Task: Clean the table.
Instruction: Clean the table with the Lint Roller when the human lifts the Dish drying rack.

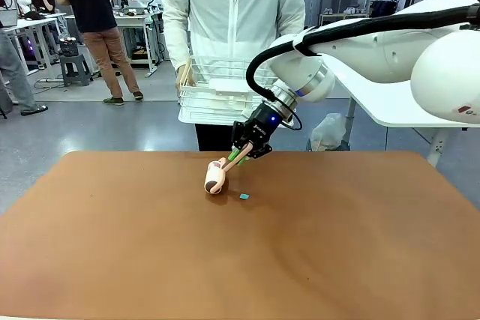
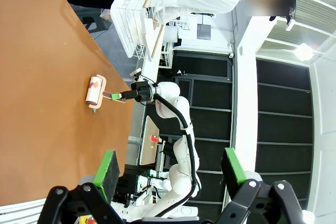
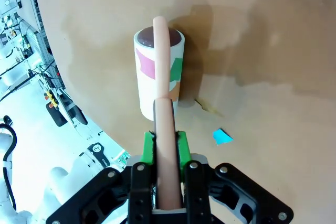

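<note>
The reddish-brown table [image 1: 150, 245] spreads across the front view. A lint roller [image 1: 215, 177] with coloured scraps stuck to its white drum rests on the table near the far edge. My right gripper [image 1: 244, 151] is shut on the roller's pink handle [image 3: 167, 145], and the drum [image 3: 157, 72] lies straight ahead of its fingers. A small teal scrap [image 1: 244, 195] lies on the table just right of the roller, and a tiny yellowish scrap [image 3: 207, 107] sits beside it. My left gripper [image 2: 169, 174] is open, with nothing between its green pads [image 2: 107, 169], held off the table's side.
At the far side a person in a white jacket holds a white wire basket [image 1: 217, 91] just past the table edge. A white-topped table [image 1: 375, 103] stands at the back right, with a plastic bag [image 1: 328, 133] on the floor beneath it.
</note>
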You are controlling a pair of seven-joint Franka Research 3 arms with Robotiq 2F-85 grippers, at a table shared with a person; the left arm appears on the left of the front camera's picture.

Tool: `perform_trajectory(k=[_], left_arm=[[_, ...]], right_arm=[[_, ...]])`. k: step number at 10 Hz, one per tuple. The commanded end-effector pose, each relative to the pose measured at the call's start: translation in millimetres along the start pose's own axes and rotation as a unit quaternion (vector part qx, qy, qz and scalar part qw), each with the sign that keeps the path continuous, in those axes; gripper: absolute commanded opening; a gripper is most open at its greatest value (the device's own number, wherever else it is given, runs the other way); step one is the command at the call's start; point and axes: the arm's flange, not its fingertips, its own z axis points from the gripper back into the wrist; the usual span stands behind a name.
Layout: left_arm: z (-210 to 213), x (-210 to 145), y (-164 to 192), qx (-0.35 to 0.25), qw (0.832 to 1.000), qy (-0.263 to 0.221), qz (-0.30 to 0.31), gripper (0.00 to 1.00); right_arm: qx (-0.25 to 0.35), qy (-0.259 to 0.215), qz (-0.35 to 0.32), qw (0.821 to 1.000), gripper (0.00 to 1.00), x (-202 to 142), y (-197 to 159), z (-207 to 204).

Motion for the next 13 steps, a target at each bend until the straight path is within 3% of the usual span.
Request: perform_trajectory(k=[1, 5, 7, 9, 13], left_arm=[[4, 0, -1, -0.008, 1.0, 0.004, -0.004, 1.0], [4, 0, -1, -0.008, 1.0, 0.004, -0.004, 1.0], [4, 0, -1, -0.008, 1.0, 0.004, -0.004, 1.0], [4, 0, -1, -0.008, 1.0, 0.004, -0.004, 1.0], [4, 0, -1, -0.008, 1.0, 0.004, -0.004, 1.0]], right_arm=[[-0.046, 0.035, -0.001, 0.998, 0.21, -4, -7, -27], [-0.023, -0.025, 0.036, 0.999, 0.21, -35, 20, 36], [-0.062, -0.042, 0.043, 0.996, 0.21, -92, 25, 102], [-0.097, -0.07, -0.002, 0.993, 0.21, -143, -20, 150], [-0.111, -0.122, -0.047, 0.985, 0.21, -193, -95, 199]])
